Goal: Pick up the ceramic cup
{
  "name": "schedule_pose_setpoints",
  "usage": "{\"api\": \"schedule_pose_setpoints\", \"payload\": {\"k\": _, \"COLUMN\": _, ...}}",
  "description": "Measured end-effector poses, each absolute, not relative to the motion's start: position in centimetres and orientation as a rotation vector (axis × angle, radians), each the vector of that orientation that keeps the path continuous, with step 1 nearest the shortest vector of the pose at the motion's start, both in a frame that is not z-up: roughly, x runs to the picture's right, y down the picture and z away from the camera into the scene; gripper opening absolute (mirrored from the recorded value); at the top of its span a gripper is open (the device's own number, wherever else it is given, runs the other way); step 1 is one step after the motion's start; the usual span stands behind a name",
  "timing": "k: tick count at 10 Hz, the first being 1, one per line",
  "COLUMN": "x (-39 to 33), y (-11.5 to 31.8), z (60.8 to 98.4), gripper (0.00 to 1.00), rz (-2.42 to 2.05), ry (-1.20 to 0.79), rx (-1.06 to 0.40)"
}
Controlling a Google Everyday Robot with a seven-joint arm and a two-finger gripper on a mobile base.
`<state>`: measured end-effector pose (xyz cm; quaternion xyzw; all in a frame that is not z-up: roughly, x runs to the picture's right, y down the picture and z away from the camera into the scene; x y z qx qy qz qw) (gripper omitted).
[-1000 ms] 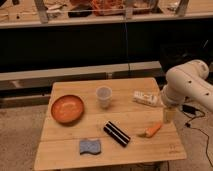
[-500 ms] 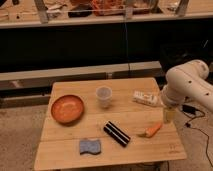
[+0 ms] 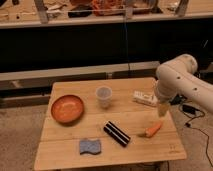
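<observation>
The ceramic cup (image 3: 103,96) is a small whitish-grey handleless cup standing upright near the middle of the wooden table (image 3: 65,150), just right of the wide orange bowl (image 3: 67,108). My white arm reaches in from the right. The gripper (image 3: 163,110) hangs down over the table's right edge, above the orange carrot-like object (image 3: 152,130) and well to the right of the cup. It holds nothing that I can see.
A white box (image 3: 145,97) lies at the table's right rear next to my arm. A black bar (image 3: 116,133) and a blue sponge (image 3: 90,146) lie toward the front. A dark counter with clutter runs behind the table. A cable lies on the floor at right.
</observation>
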<state>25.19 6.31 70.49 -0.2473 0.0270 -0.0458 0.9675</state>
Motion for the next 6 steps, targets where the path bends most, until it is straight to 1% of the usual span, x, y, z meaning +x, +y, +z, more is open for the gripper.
{"api": "schedule_pose_setpoints", "payload": {"k": 3, "x": 23.9, "y": 5.1, "z": 71.1, "gripper": 0.80, "rz": -0.169, "ry": 0.057, "rx": -0.468}}
{"api": "schedule_pose_setpoints", "payload": {"k": 6, "x": 20.4, "y": 3.4, "z": 72.3, "gripper": 0.80, "rz": -0.296, "ry": 0.032, "rx": -0.445}}
